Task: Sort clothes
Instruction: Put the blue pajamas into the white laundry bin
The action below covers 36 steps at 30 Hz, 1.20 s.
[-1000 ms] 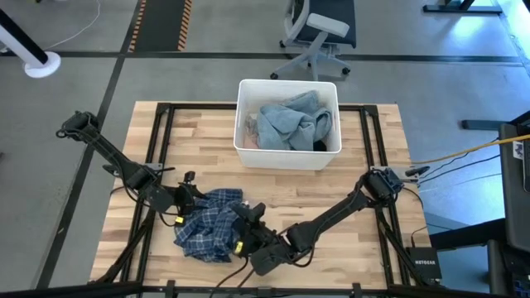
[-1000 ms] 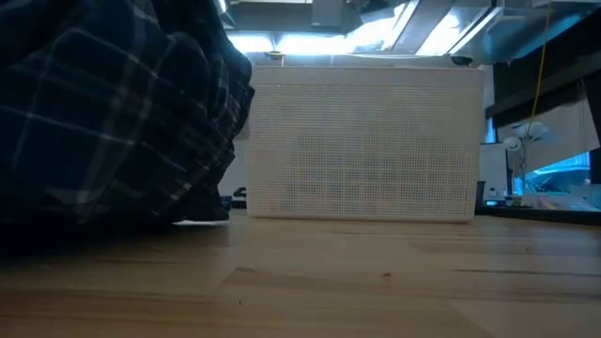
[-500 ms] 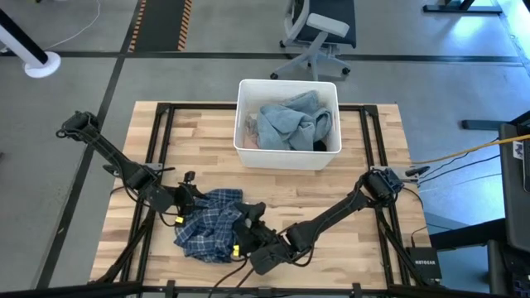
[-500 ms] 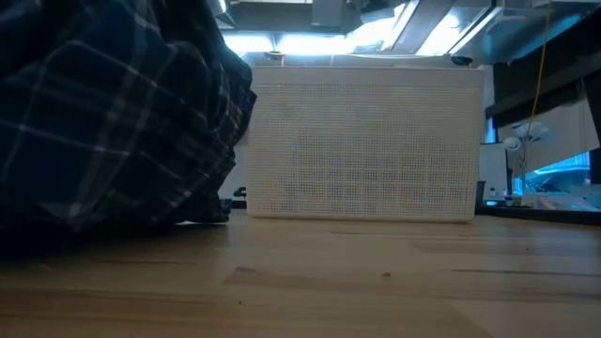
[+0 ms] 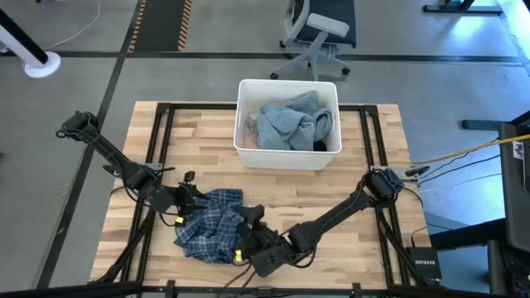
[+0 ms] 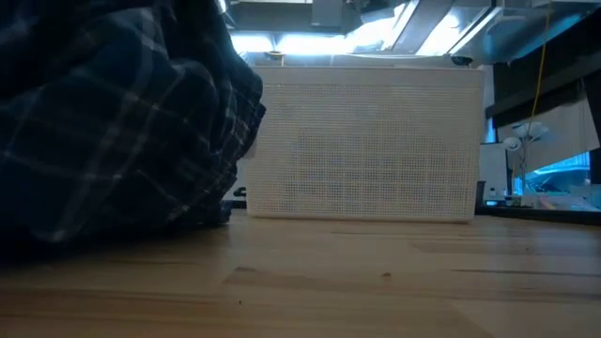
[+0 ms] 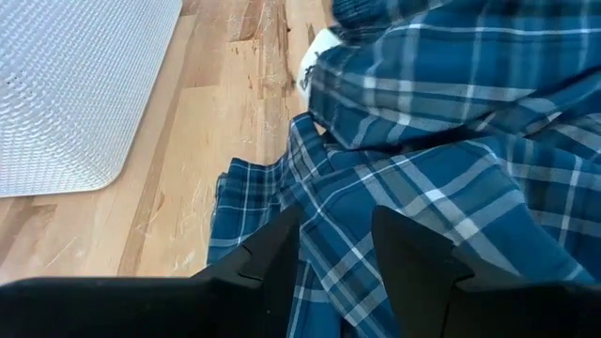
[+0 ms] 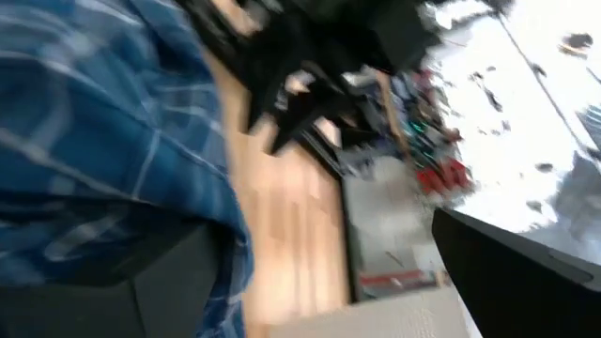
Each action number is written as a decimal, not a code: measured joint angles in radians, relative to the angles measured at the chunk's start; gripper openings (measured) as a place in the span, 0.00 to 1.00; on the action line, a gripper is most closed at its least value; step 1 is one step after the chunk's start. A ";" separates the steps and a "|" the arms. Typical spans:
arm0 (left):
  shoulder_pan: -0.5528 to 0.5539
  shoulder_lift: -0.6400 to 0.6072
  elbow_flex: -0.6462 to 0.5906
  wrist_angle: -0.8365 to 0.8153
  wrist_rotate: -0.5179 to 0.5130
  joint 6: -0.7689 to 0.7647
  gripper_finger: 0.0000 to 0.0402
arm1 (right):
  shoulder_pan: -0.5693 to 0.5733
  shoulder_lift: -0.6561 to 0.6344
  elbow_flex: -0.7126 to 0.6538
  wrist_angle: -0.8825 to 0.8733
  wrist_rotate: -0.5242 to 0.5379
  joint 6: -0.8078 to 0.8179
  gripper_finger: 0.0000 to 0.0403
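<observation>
The sorting looks partly done: a grey-blue shirt (image 5: pixel 291 121) already lies bundled in the white bin (image 5: pixel 243 154) at the far side of the table (image 5: pixel 381 157), with a dark scrap and a pale piece tucked at its edges, while the plaid shirt (image 5: pixel 207 225) is not yet sorted and is bunched up at the near part of the table, well apart from the bin. That shirt is between the two grippers. The left gripper (image 5: pixel 187 201) is at the shirt's edge, and in its wrist view its two dark fingers (image 7: pixel 272 263) stand partly apart with plaid cloth lying in and under the gap; whether they actually pinch a fold or merely rest on it I cannot tell. The right gripper (image 5: pixel 245 228) is at the opposite edge of the shirt, its jaws spread wide, with blue check fabric just beside one finger and nothing caught between them, as far as the blurred wrist view allows. The plaid shirt is a soft, rumpled bunch of blue and white checks, folded over on itself in several loose layers, with a flat corner reaching beyond the left jaws. It looks limp and likely to sag and trail when moved. No other loose garments show on the table.
</observation>
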 joint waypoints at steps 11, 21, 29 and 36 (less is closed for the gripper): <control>0.000 0.000 0.000 0.000 0.000 0.000 0.33 | 0.054 -0.021 0.000 -0.214 -0.297 0.132 0.96; 0.000 0.000 0.000 0.001 0.000 0.000 0.33 | 0.012 0.057 -0.061 -0.059 -0.497 0.239 0.96; 0.000 0.000 -0.001 0.001 0.000 0.000 0.33 | -0.060 0.167 -0.062 0.131 -0.532 0.098 0.96; 0.000 0.000 -0.001 0.001 0.000 0.007 0.33 | -0.155 0.212 -0.061 0.264 -0.640 0.030 0.96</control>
